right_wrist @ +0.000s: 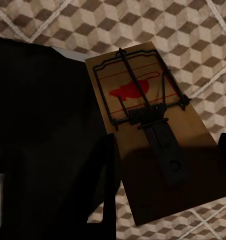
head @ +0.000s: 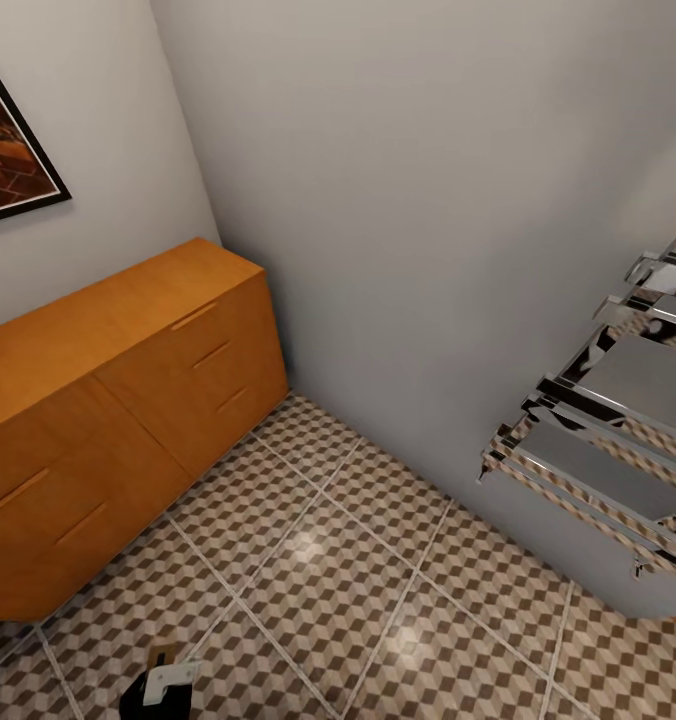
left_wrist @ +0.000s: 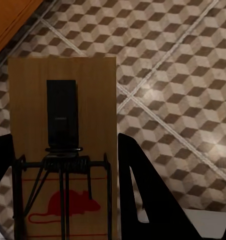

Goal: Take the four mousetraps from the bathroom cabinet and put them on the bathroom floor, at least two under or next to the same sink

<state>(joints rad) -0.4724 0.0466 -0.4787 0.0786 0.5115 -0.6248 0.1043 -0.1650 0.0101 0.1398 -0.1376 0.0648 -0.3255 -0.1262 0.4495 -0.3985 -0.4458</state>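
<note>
You are pinching one mousetrap (left_wrist: 62, 150) in the left end effector (left_wrist: 67, 190) and another mousetrap (right_wrist: 148, 125) in the right end effector (right_wrist: 163, 165), long axes running outward along the fingers, over the bathroom floor (head: 378, 560).

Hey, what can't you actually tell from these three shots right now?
- Head view: the left gripper is cut off by the bottom edge.
- Left wrist view: the mousetrap runs past the bottom edge; dark fingers flank it, contact unclear.
- Right wrist view: a second mousetrap is shadowed; grip unclear.
- Cabinet drawers closed; contents hidden.
</note>
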